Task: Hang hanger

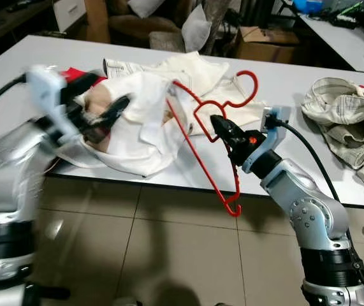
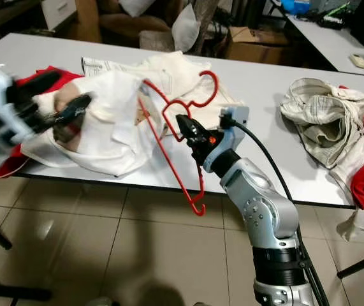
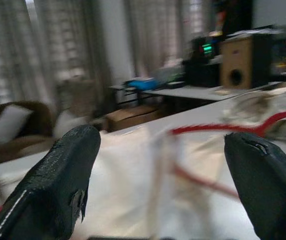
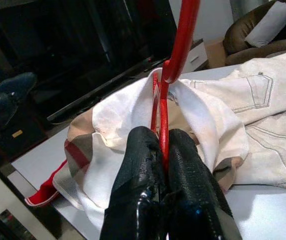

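right gripper [image 1: 218, 125] is clamped on the red hanger [image 1: 202, 148], both fingers pinched tight on the wire just below the neck; the right wrist view shows the wire running straight up out of the closed tips. the hanger is lifted off the tabletop [image 1: 296, 83] over its near edge: hook end up toward the middle, one arm slanting down past the edge toward the floor, the other arm tucked into the white shirt [image 1: 140, 121] that lies bunched at the near left part of the table. left gripper [image 1: 108, 115] has its fingers apart, holding nothing, and sits at the shirt's left side; it's blurred in the head views, so whether a tip touches the fabric i can't say for sure. judgement: step in hand is threading the hanger into the shirt before any hanging happens. to do it well, keep the right grip fixed so the wire doesn't rotate in the pinch, have the left take the collar or shoulder fabric and pull it open over the free hanger arm, then level the hanger so the shirt doesn't slide off. another cream garment [image 1: 344, 118] lies at the right edge, well apart, no interference.
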Motion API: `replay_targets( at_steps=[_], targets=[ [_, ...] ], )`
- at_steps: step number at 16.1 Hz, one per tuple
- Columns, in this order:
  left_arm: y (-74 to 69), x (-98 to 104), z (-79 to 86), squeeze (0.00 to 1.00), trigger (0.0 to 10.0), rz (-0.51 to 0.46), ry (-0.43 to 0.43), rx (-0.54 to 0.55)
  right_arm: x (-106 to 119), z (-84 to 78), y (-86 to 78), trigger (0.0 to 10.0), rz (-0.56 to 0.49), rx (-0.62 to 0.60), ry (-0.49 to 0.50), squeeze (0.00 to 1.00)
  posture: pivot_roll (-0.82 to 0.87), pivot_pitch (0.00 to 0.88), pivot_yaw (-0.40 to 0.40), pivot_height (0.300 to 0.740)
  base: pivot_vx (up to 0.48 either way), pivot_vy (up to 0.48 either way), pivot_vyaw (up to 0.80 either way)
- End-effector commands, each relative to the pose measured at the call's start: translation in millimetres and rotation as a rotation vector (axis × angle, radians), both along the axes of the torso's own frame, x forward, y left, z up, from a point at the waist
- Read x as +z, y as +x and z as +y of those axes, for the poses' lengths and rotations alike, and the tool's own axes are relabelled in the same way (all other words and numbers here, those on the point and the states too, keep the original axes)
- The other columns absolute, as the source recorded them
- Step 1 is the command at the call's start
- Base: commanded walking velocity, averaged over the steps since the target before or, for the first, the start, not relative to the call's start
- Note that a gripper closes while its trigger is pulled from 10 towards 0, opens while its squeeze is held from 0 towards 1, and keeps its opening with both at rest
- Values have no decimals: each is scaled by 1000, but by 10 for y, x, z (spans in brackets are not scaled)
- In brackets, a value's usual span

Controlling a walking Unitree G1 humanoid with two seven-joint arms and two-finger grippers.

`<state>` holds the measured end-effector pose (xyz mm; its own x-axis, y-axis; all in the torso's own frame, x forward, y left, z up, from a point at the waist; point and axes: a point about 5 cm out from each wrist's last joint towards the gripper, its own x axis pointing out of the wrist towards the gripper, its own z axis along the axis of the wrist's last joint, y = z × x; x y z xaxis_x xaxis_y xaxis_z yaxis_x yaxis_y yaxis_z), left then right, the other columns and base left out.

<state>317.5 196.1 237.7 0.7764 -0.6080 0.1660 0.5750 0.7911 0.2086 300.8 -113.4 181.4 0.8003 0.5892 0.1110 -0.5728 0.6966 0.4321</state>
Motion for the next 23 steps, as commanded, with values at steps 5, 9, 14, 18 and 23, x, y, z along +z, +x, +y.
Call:
replay_targets(
  at_steps=[5, 9, 14, 18, 23],
  targets=[
    [301, -522, -490, 0, 10000, 178, 73, 145, 89, 2, -13, 10000, -39, 5, -2, 0, -89, 0, -28, 740, 0, 0, 0],
    [390, -638, -473, 0, 10000, 160, 161, 301, 147, 13, -59, 10000, -63, 5, 13, 0, -104, 0, -13, 740, 0, 0, 0],
    [440, -730, -545, 0, 10000, 190, 118, 287, 230, 51, -63, 10000, -87, 33, 36, 0, -105, 0, -17, 740, 0, 0, 0],
    [508, -734, -627, 0, 0, 202, 66, 270, 280, 103, -77, 10000, -100, 66, 57, 0, -106, 0, -11, 740, 0, 0, 0],
    [561, -765, -588, 0, 0, 212, 60, 310, 320, 140, -89, 10000, -111, 81, 81, 0, -105, 0, -2, 740, 0, 0, 0]
  ],
)
